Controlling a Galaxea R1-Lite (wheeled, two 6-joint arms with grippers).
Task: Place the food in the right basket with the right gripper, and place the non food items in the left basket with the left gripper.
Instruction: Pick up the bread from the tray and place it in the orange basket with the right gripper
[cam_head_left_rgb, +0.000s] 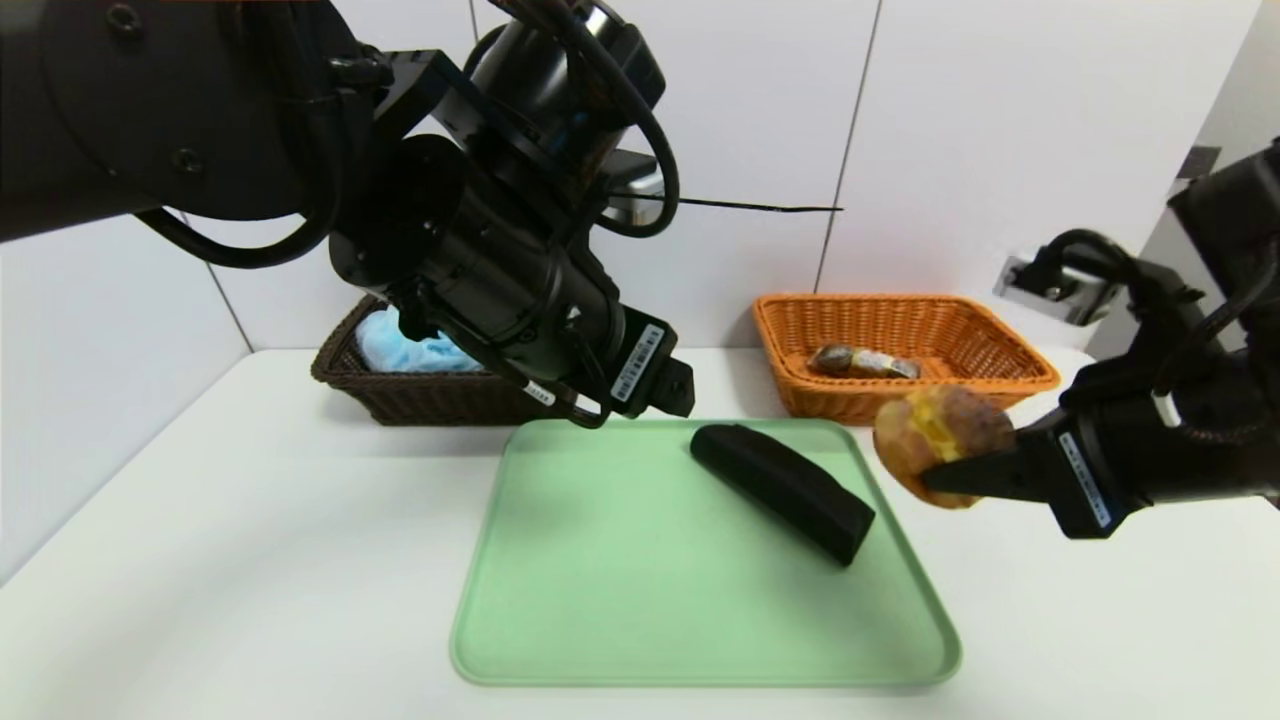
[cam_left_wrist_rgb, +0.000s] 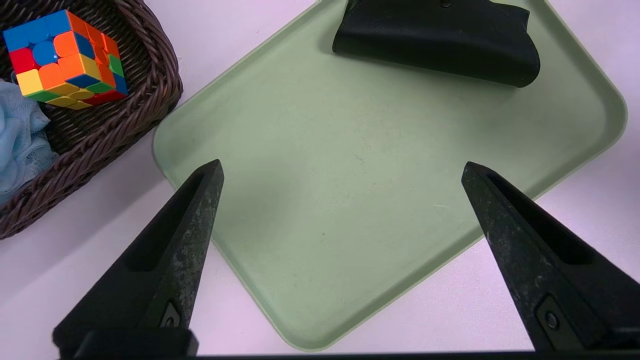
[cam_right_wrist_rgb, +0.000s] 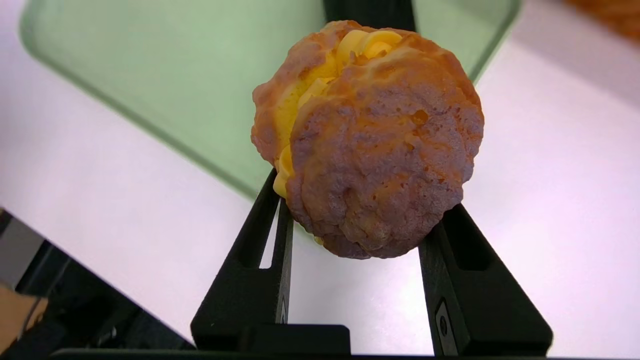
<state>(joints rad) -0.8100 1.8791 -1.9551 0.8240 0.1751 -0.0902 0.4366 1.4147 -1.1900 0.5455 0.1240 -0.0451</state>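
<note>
Our right gripper's jaws are clamping the bun (cam_head_left_rgb: 945, 440), with the orange-tan basket (cam_head_left_rgb: 905, 405) lying just beyond them; our left gripper's (cam_left_wrist_rgb: 342, 167) are hanging apart over the tray (cam_left_wrist_rgb: 320, 280).

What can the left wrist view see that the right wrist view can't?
Only the left wrist view shows the multicoloured puzzle cube and fluffy light-blue mesh pouf in the dark brown woven wicker basket. Only the right wrist view shows the round pinkish-brown bun with yellow filling. Both show the flat green tray and part of the black fabric pouch.
</note>
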